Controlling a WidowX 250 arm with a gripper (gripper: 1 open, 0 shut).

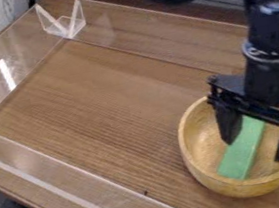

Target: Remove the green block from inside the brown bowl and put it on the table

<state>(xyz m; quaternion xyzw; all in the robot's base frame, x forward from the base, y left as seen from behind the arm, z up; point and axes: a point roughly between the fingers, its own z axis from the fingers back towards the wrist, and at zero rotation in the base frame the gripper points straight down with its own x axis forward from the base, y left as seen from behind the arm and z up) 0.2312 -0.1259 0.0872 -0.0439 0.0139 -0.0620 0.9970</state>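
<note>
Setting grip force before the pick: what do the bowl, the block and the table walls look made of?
Bowl: looks like wood, light tan, thick rim, speckled grain inside, dull sheen.
Block: plain matte green, no grain showing; painted wood or plastic, can't tell which.
Table walls: clear acrylic-like sheet, see-through with bright glare along the edges.

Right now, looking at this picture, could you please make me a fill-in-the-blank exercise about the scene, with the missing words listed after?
1. The green block lies inside the brown ____.
2. The gripper hangs over the brown bowl with its jaws ____.
3. The colour of the block is ____.
4. The bowl stands on the ____ table.

Missing words: bowl; open; green; wooden
</note>
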